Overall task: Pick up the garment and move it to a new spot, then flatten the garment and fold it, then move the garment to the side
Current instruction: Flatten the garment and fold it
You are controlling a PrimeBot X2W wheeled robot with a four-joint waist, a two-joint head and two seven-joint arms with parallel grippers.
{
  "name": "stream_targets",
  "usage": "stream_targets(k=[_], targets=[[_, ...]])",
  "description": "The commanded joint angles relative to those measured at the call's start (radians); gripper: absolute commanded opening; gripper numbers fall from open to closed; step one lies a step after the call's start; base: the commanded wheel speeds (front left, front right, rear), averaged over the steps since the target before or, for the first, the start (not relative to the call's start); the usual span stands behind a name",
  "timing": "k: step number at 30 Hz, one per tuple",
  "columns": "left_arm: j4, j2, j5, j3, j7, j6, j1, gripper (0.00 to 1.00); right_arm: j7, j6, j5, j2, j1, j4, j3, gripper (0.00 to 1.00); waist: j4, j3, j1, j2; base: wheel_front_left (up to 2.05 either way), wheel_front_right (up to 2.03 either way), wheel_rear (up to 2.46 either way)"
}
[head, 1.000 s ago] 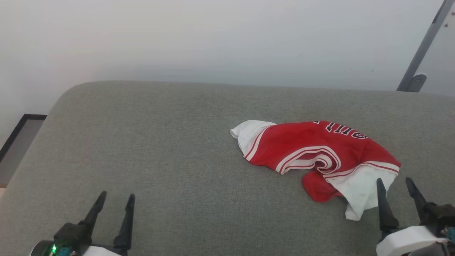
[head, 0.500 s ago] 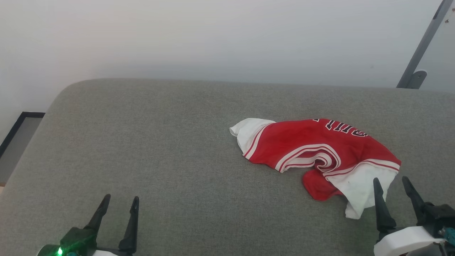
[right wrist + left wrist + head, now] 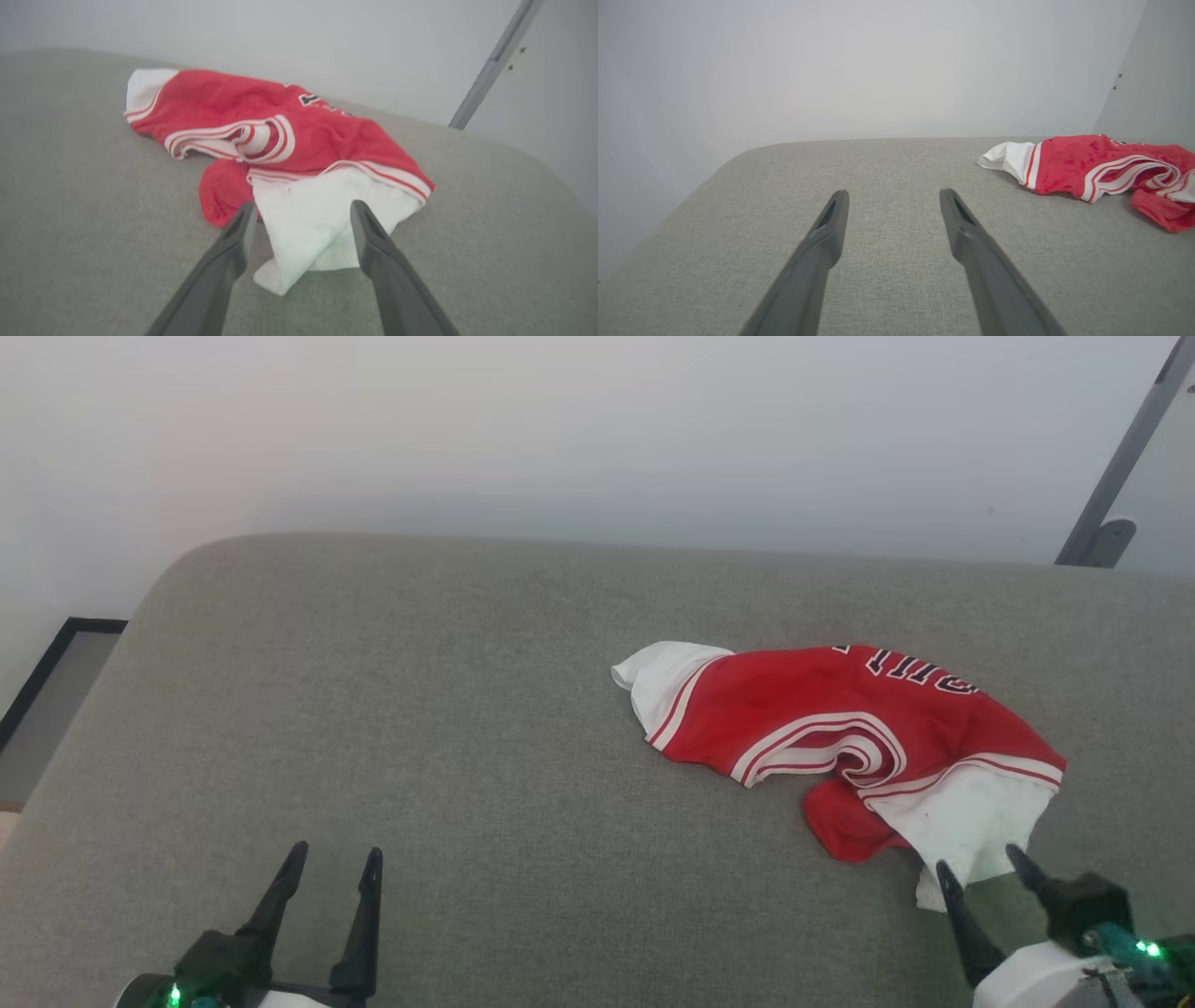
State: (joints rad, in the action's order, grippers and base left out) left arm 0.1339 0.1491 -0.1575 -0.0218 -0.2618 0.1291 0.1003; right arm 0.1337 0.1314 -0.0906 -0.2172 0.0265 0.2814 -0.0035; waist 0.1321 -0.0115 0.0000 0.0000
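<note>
The left gripper [image 3: 337, 847], jaws spread wide and empty, hovers at seven o'clock over the grey cushion [image 3: 420, 709]; the crumpled red garment [image 3: 840, 728] lies at three o'clock, the right gripper [image 3: 977, 856] at five, jaws equally wide, flanking its white sleeve [image 3: 308, 228]

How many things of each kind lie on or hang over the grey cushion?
Red and white shirt: 1
Pincers: 2, the left pincer and the right pincer, both open
Total: 3

Soft, even light; faint shadows; right wrist view slightly blurred
</note>
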Motion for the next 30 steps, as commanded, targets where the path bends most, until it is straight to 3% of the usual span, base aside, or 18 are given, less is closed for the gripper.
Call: stream_targets(k=[1,13,22,26,27,28,29,30], targets=[[-0.004,-0.007,0.002,0.004,-0.004,0.002,-0.002,1.00,-0.047,-0.002,-0.015,-0.027,-0.008,0.000,0.022,1.00,0.002,0.013,0.0000,0.0000,0.00,0.00,0.00],[0.014,-0.048,-0.007,0.064,-0.004,0.002,-0.081,1.00,-0.599,-0.002,-0.206,-0.254,-0.102,-0.155,0.201,1.00,0.039,0.138,0.0000,0.0000,0.00,0.00,0.00],[0.029,-0.068,-0.021,0.106,-0.004,0.002,-0.147,1.00,-0.824,-0.002,-0.220,-0.303,-0.148,-0.231,0.215,1.00,0.073,0.227,0.0000,0.0000,0.00,0.00,0.00],[0.036,-0.069,-0.026,0.113,-0.004,0.002,-0.172,1.00,-0.873,-0.002,-0.214,-0.312,-0.148,-0.234,0.227,1.00,0.082,0.254,0.0000,0.0000,0.00,0.00,0.00],[0.037,-0.069,-0.028,0.112,-0.004,0.002,-0.175,1.00,-0.881,-0.002,-0.211,-0.317,-0.147,-0.235,0.236,0.87,0.082,0.258,0.0000,0.0000,0.00,0.00,0.00],[0.039,-0.069,-0.028,0.112,-0.004,0.002,-0.179,1.00,-0.885,-0.002,-0.208,-0.322,-0.148,-0.238,0.244,0.53,0.082,0.261,0.0000,0.0000,0.00,0.00,0.00],[0.040,-0.068,-0.028,0.111,-0.004,0.002,-0.184,1.00,-0.882,-0.002,-0.206,-0.322,-0.150,-0.238,0.242,0.37,0.081,0.264,0.0000,0.0000,0.00,0.00,0.00],[0.040,-0.067,-0.028,0.108,-0.004,0.002,-0.188,1.00,-0.881,-0.002,-0.206,-0.322,-0.149,-0.238,0.241,0.04,0.077,0.265,0.0000,0.0000,0.00,0.00,0.00]])
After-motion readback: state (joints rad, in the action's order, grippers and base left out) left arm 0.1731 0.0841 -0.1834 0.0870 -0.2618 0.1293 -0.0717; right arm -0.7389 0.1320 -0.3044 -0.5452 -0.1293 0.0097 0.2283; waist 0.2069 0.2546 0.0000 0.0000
